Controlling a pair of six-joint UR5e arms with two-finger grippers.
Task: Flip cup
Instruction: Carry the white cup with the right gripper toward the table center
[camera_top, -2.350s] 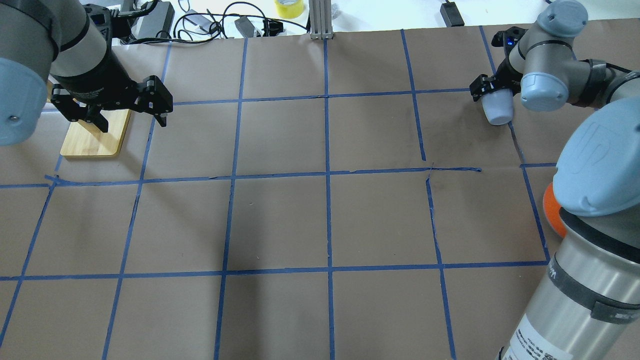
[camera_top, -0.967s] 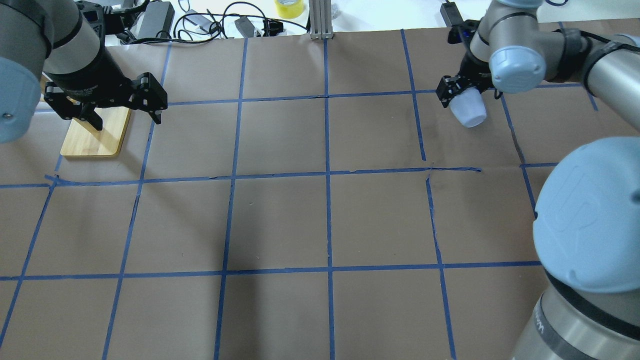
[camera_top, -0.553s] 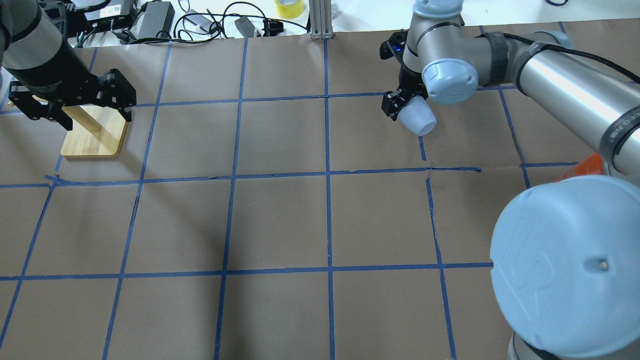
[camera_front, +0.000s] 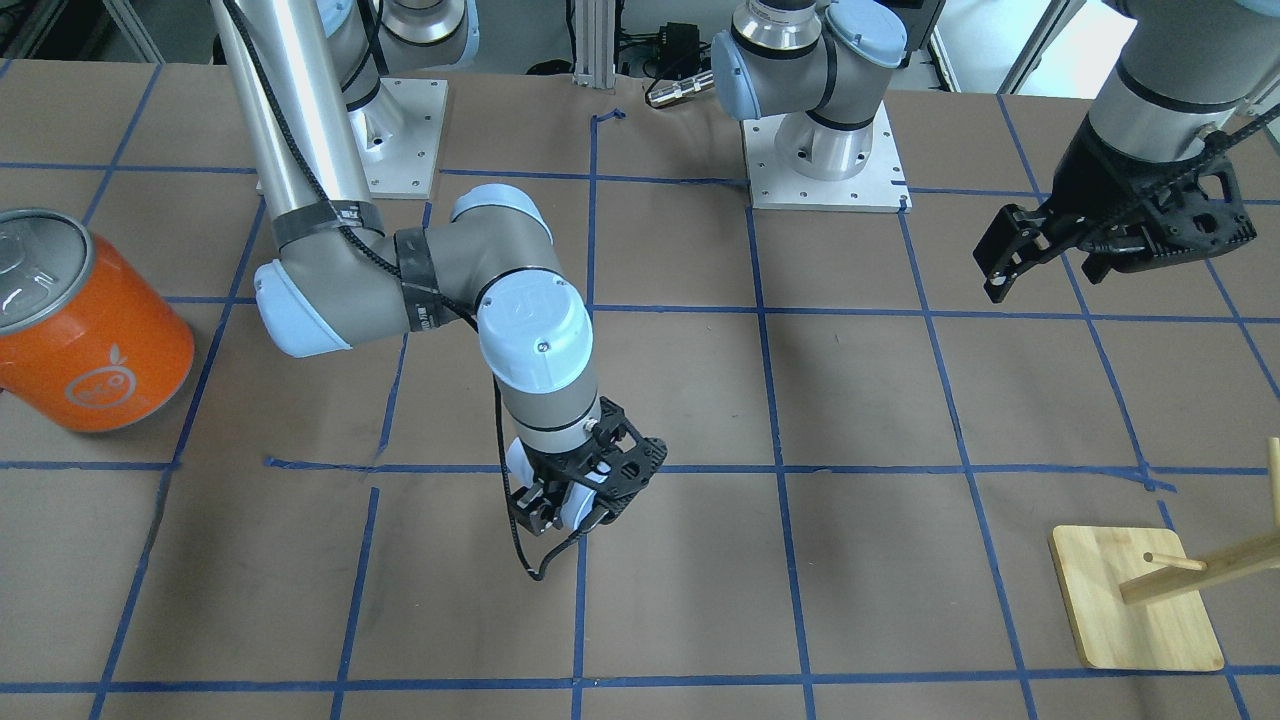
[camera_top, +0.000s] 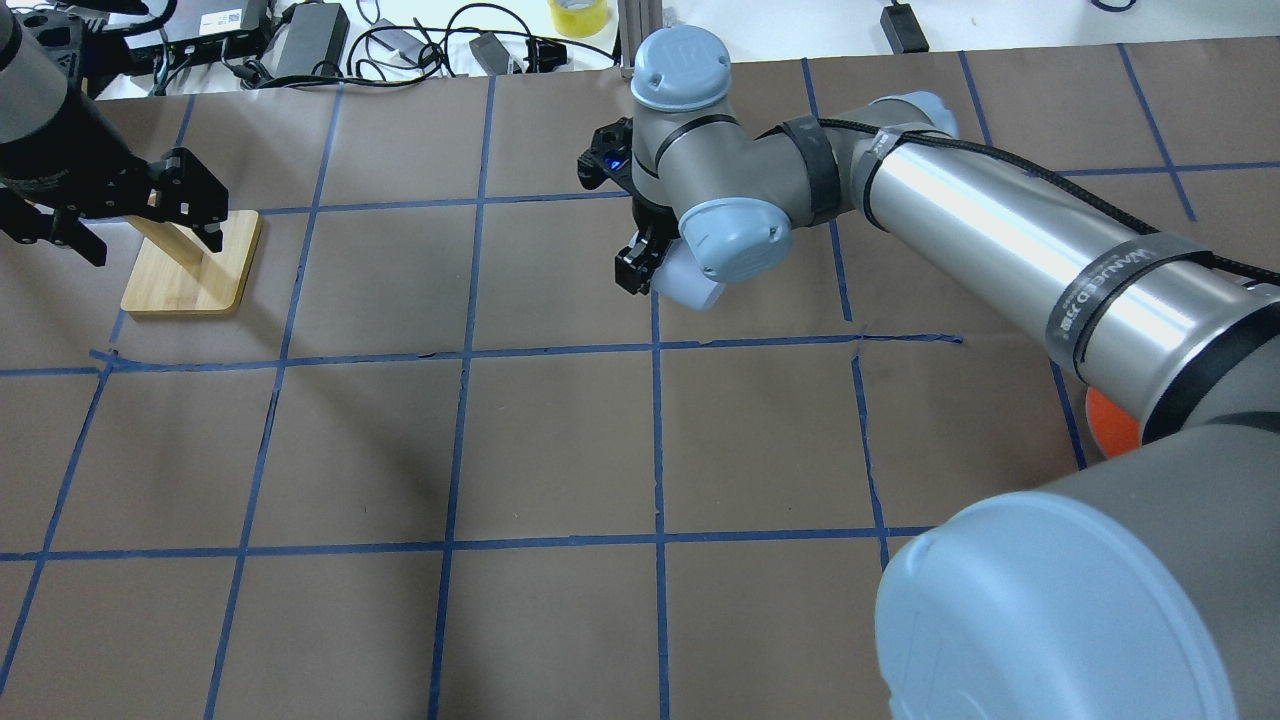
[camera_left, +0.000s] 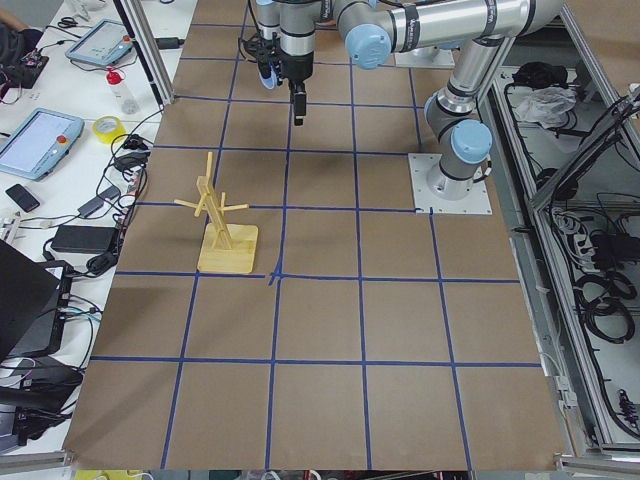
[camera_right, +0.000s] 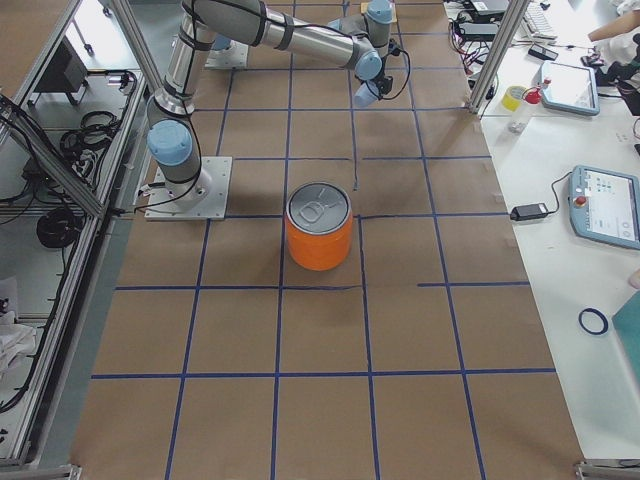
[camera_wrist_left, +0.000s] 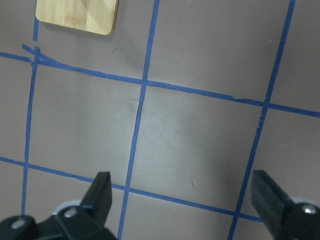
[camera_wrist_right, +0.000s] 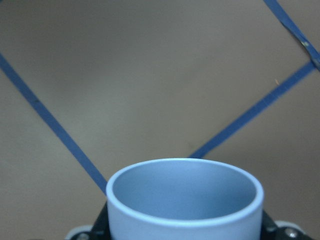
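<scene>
My right gripper (camera_top: 655, 272) is shut on the cup (camera_top: 692, 288), a small pale blue-grey tumbler. It holds the cup tilted, a little above the brown paper near the table's middle. The right wrist view looks into the cup's open mouth (camera_wrist_right: 185, 197), which is bluer inside. In the front-facing view the gripper (camera_front: 578, 497) is below the bent right arm, and the cup is mostly hidden by it. My left gripper (camera_top: 112, 212) is open and empty, high at the far left over the wooden stand; its fingers (camera_wrist_left: 101, 192) are spread wide.
A large orange can (camera_front: 88, 325) with a silver lid stands on the robot's right side. It also shows in the right view (camera_right: 320, 240). A wooden peg stand (camera_top: 190, 268) sits at the far left. Cables and yellow tape (camera_top: 578, 15) lie beyond the far edge.
My right arm has swept left with the cup, from the far right of the table to near the middle. My left gripper has moved further left, still open.
</scene>
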